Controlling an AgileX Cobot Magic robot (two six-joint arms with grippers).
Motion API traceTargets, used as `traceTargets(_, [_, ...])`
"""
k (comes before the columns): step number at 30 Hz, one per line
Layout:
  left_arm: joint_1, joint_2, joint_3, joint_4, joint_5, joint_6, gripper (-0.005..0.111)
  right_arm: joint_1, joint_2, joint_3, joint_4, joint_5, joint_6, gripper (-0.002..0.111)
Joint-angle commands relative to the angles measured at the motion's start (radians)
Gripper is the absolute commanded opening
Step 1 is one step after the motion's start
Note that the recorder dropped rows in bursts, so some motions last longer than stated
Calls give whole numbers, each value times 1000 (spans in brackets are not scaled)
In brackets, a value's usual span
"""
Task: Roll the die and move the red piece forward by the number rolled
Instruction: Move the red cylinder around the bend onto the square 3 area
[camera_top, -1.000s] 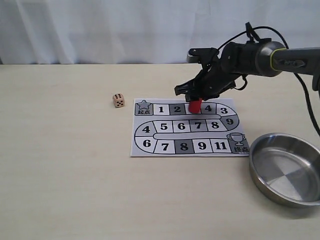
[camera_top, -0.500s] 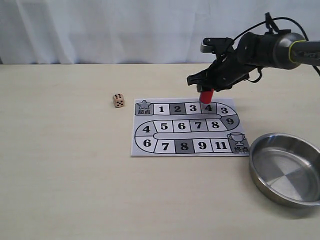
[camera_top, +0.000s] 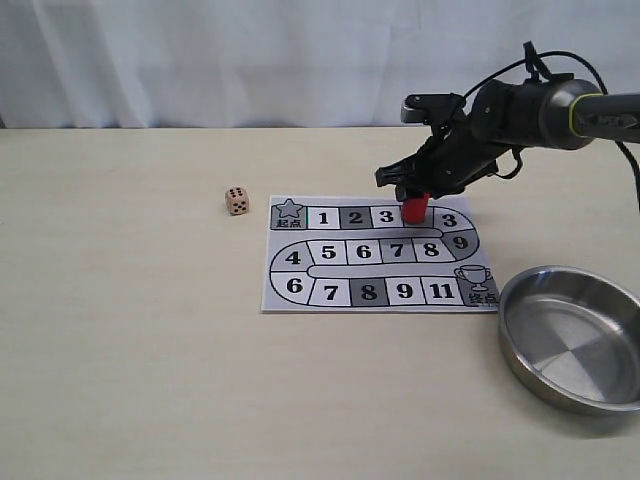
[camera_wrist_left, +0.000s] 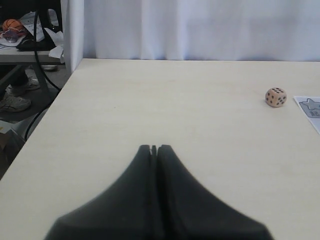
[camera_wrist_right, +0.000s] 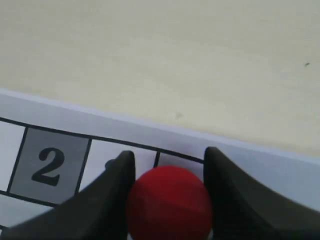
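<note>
The red piece (camera_top: 414, 209) stands upright on the top-row square marked 4 of the paper game board (camera_top: 300, 292). My right gripper (camera_top: 412, 193) is shut on it; in the right wrist view the red piece (camera_wrist_right: 169, 202) fills the gap between the two dark fingers (camera_wrist_right: 112, 185) of the right gripper (camera_wrist_right: 170, 156). The die (camera_top: 237, 200) lies on the table left of the board and is also in the left wrist view (camera_wrist_left: 276, 97). My left gripper (camera_wrist_left: 154, 148) is shut on nothing, far from the die, and out of the exterior view.
A steel bowl (camera_top: 575, 335) sits at the front right, just off the board's corner. The board's star corner (camera_wrist_left: 311, 107) shows at the edge of the left wrist view. A white curtain (camera_top: 200, 60) backs the table.
My right gripper carried the red piece rightwards from above square 3 to square 4 and lowered it onto the board. The die and left gripper have not moved.
</note>
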Motion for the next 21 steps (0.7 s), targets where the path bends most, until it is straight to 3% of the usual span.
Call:
traceTargets(1, [0, -1, 2, -2, -12, -6, 0, -6, -31, 0, -15, 12, -8, 4])
traceTargets(14, [0, -1, 2, -1, -12, -6, 0, -102, -84, 12, -38, 74, -4, 4])
traceTargets(21, [0, -1, 2, -1, -12, -6, 0, -102, -84, 132, -3, -61, -10, 4])
